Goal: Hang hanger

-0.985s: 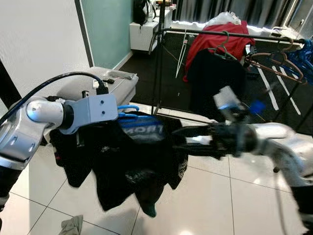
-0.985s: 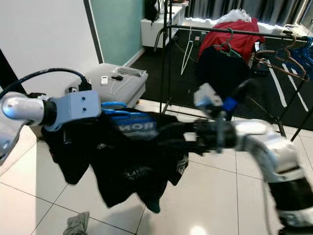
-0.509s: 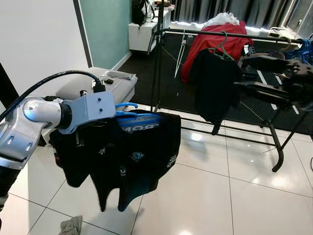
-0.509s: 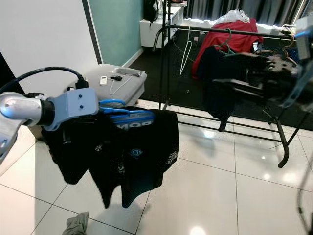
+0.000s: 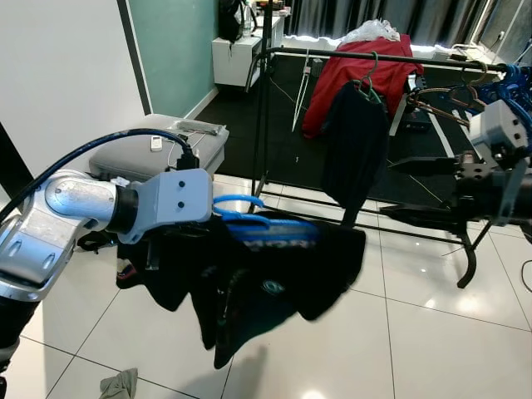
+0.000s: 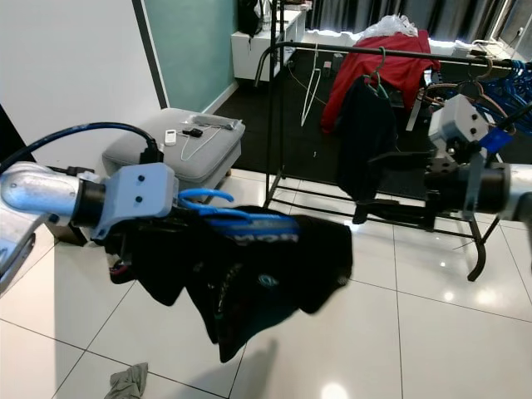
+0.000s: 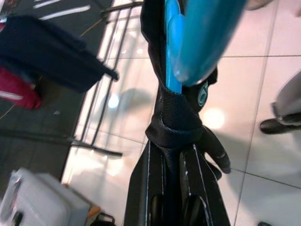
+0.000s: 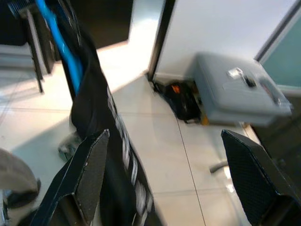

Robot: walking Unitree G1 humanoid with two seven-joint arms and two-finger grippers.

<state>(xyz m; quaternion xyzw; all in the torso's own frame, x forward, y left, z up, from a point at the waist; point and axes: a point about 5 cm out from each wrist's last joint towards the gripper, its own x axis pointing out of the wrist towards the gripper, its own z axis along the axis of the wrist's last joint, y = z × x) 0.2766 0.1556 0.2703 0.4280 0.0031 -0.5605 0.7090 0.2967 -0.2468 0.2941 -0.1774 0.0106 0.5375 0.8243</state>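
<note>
My left gripper is shut on a blue hanger, gripping it through the black shirt draped over it. The shirt swings out to the right at about chest height over the tiled floor. My right gripper stands open on the right, apart from the shirt and in front of the black clothes rack. In the right wrist view its two fingers are spread wide with nothing between them. A red garment and a black garment hang on the rail.
Brown hangers and blue hangers crowd the rail's right end. A grey ottoman with a remote on it sits by the left wall. A white cabinet stands behind. A rag lies on the floor near me.
My right gripper let go of the shirt and swung away to the right near the rack. The left arm pushed the hanger rightward, and the shirt swings that way.
</note>
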